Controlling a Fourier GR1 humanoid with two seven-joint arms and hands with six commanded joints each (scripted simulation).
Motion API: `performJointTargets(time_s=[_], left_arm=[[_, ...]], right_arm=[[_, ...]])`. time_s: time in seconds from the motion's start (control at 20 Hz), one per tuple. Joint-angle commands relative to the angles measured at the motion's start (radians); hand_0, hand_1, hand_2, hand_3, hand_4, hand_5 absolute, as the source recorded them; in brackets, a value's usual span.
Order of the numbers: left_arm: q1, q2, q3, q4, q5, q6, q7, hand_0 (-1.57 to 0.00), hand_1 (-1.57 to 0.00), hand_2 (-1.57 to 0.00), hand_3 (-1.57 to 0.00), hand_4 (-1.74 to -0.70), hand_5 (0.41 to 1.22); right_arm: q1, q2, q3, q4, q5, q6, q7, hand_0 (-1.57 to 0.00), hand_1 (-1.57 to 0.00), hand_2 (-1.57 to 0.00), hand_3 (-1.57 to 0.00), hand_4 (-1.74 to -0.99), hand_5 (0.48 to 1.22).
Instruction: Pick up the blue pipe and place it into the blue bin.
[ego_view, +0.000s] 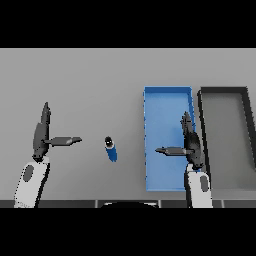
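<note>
The left hand (41, 134) rises from its white forearm at the lower left, fingers straight and pointing away from the robot, thumb stretched out sideways toward the table's middle. It holds nothing and its fingers are released. The right hand (191, 142) comes up from the lower right in a mirrored pose: fingers straight and pointing away, thumb extended to the left, nothing in its grasp. This hand shows over the right part of the blue bin (150, 125), close to the bin's right wall.

The blue pipe (111, 149) stands upright on the grey table (90, 80) between the two hands, a short cylinder with its dark open end facing up. It is apart from the left thumb tip and just left of the bin's left wall, touching neither.

The blue bin is a long rectangular tray running away from the robot. Just beside it on the right stands a dark grey bin (247, 125) of similar shape. Bare tabletop stretches to the left and beyond the pipe.
</note>
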Motion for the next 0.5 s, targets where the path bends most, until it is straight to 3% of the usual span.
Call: performJointTargets(time_s=[0.0,0.25,0.35,0.45], left_arm=[[0.001,0.0,0.001,-0.001,0.0,0.0,-0.005,0.0,0.0,0.0,0.0,-0.97,0.593],[0.015,0.005,0.003,-0.013,0.005,-0.001,-0.012,0.0,0.0,0.0,0.0,-0.97,0.593],[0.069,0.119,-0.029,-0.007,-0.006,-0.174,-0.128,0.0,0.0,0.0,0.0,-0.96,0.592],[0.068,0.16,-0.036,0.015,-0.012,-0.236,-0.153,0.0,0.0,0.0,0.0,-0.96,0.59]], right_arm=[[0.001,0.0,0.0,-0.001,0.0,-0.001,-0.001,0.0,0.0,0.0,0.0,-1.205,0.629],[0.01,-0.001,0.001,-0.002,0.0,0.001,-0.001,0.0,0.0,0.0,0.0,-1.205,0.629],[0.079,-0.108,0.051,-0.082,0.124,0.017,-0.134,0.0,0.0,0.0,0.0,-1.201,0.628],[0.112,-0.126,0.087,-0.127,0.173,0.023,-0.137,0.0,0.0,0.0,0.0,-1.197,0.626]])
